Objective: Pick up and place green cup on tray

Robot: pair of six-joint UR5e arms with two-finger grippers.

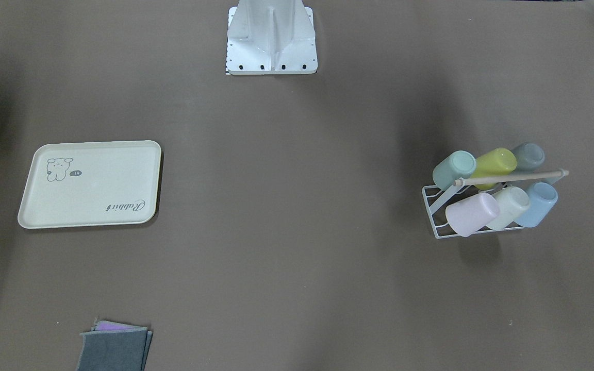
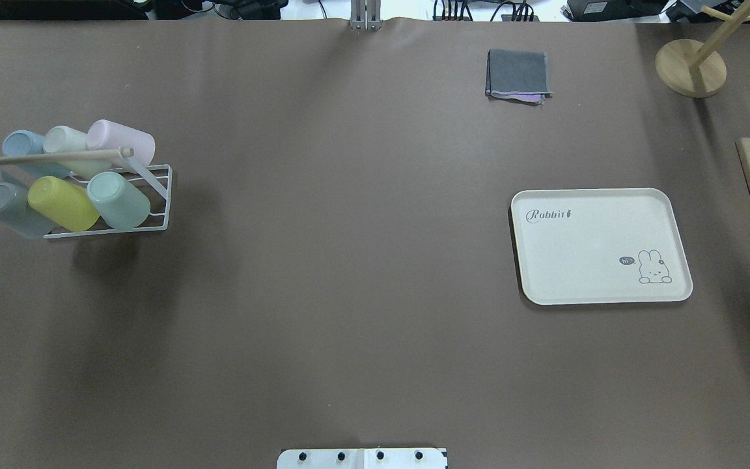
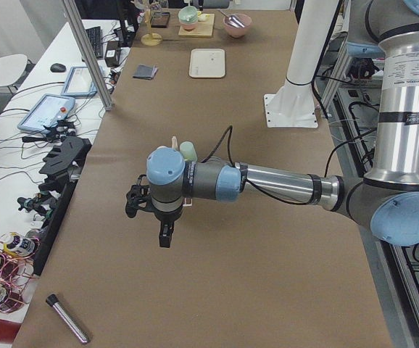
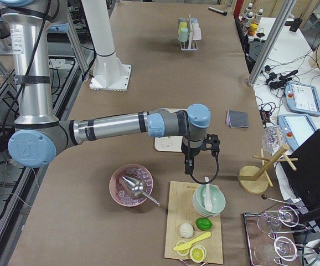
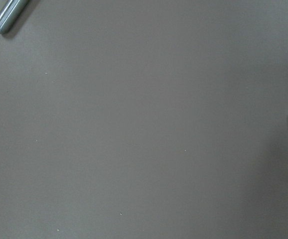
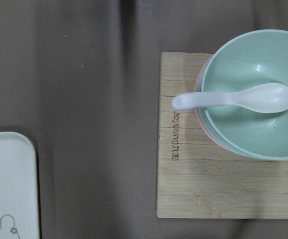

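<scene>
The green cup (image 2: 118,198) lies tilted in the wire rack (image 2: 168,208), it seems on a peg, near the tabletop's left edge. The tray (image 2: 583,247) sits near the right edge. The left gripper (image 3: 164,235) and the right gripper (image 4: 189,166) hang above the tabletop; I cannot tell how open they are.

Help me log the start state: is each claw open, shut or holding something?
Left claw: cannot be told, seen only side-on.
Right claw: cannot be told, seen only side-on.
</scene>
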